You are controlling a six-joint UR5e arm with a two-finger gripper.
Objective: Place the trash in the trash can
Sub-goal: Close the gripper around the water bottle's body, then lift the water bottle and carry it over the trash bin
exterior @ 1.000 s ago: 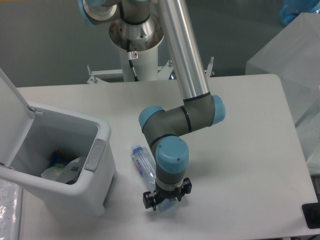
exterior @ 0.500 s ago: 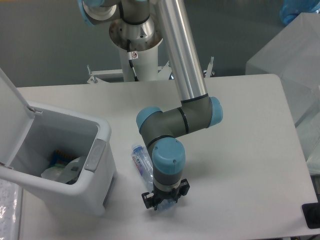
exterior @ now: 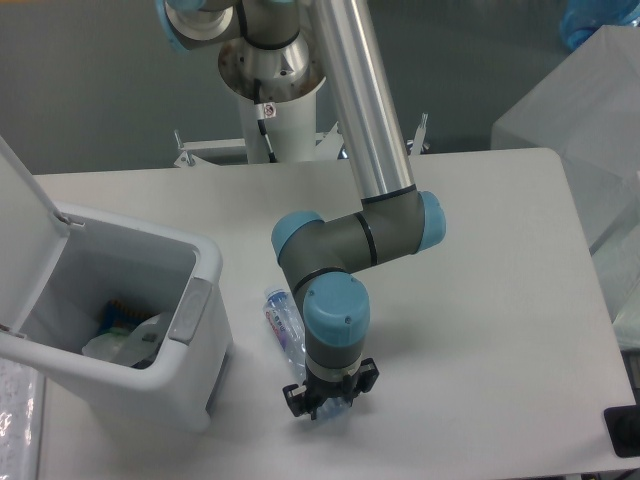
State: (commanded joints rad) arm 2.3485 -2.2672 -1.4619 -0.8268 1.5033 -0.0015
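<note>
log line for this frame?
tool: down at bottle, grip unclear | bin: lid open, wrapper inside | bottle: on table

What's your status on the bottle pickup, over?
Gripper down on the bottle's lower end, jaw state unclear. Bottle lying on the table beside the trash can, lid open. Path to the can unobstructed.

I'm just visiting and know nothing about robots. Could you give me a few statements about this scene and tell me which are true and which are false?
1. The trash can has its lid open. True.
2. The plastic bottle is already inside the trash can. False: it lies on the table, right of the can.
3. The gripper is down at the bottle's near end. True.
4. The trash can is empty. False: some trash, including a crumpled wrapper, lies inside.
</note>
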